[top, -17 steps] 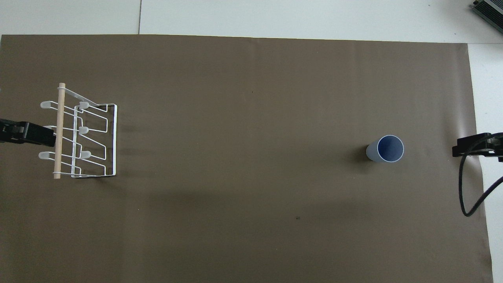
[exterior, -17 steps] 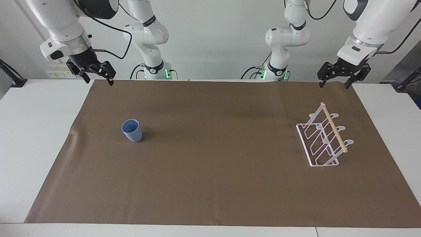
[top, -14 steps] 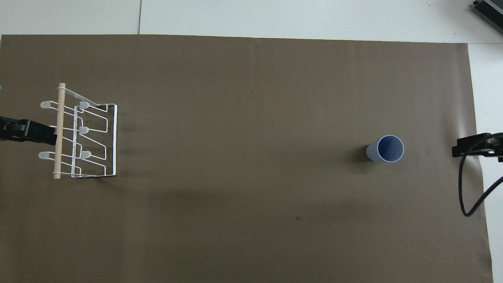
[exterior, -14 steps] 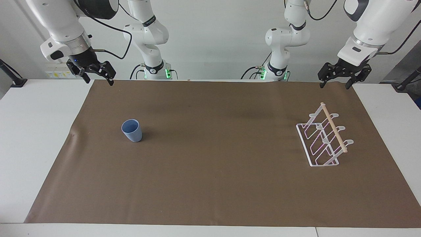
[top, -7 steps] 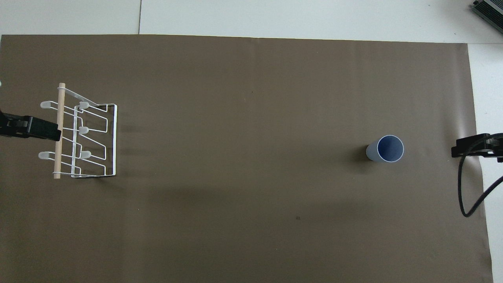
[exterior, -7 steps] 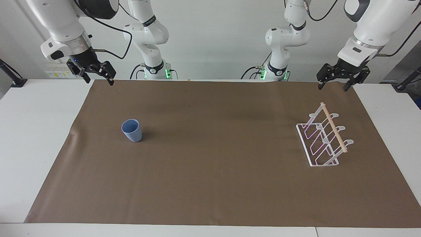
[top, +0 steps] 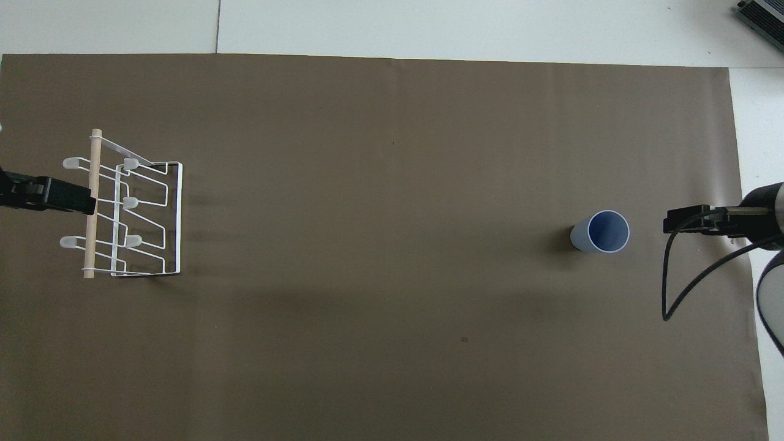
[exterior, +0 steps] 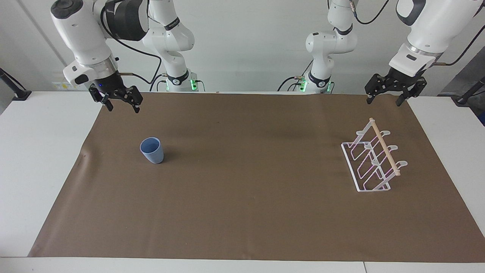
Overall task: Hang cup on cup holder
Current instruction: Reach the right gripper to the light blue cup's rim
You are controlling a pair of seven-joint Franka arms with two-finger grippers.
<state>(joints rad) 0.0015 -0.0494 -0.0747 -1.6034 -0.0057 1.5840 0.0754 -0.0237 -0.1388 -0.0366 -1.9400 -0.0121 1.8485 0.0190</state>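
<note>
The light-blue cup (exterior: 152, 150) (top: 602, 232) stands upright, mouth up, on the brown mat toward the right arm's end of the table. The white wire cup holder (exterior: 373, 157) (top: 125, 208) with its wooden dowel stands on the mat toward the left arm's end. My right gripper (exterior: 123, 107) hangs open and empty above the mat's right-hand end, apart from the cup; in the overhead view it (top: 692, 220) shows beside the cup. My left gripper (exterior: 383, 99) hangs open and empty above the mat's left-hand end, apart from the cup holder.
A brown mat (exterior: 250, 189) covers most of the white table (exterior: 38, 159). A black cable (top: 680, 288) loops down from the right arm's wrist. A dark device corner (top: 762, 13) lies at the table's farthest corner at the right arm's end.
My right gripper has come down and moved out over the mat toward the cup. My left gripper has barely shifted. Cup and cup holder have stayed put.
</note>
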